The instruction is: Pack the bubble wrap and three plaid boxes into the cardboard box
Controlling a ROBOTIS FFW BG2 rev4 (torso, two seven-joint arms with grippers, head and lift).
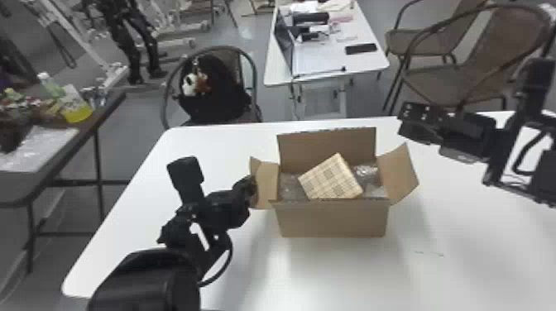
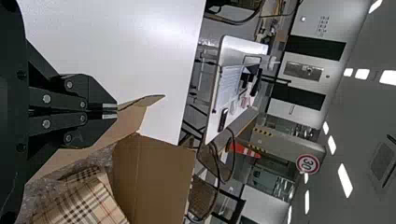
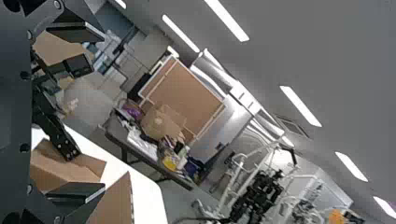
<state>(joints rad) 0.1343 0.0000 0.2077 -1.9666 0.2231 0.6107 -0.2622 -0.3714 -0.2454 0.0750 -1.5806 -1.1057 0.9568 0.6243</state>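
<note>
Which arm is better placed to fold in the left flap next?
Left, I'd say: the left gripper is right at the left flap, while the right gripper hangs open off the cardboard box's right side.

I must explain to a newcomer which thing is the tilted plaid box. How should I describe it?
On the white table stands an open cardboard box. Inside it, the plaid box lies tilted beside clear bubble wrap. Its beige checks with dark lines set it apart from the plain brown flaps and the see-through wrap.

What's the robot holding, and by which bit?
The left gripper seems to pinch the cardboard box by its left flap, at the edge; the right gripper holds nothing.
</note>
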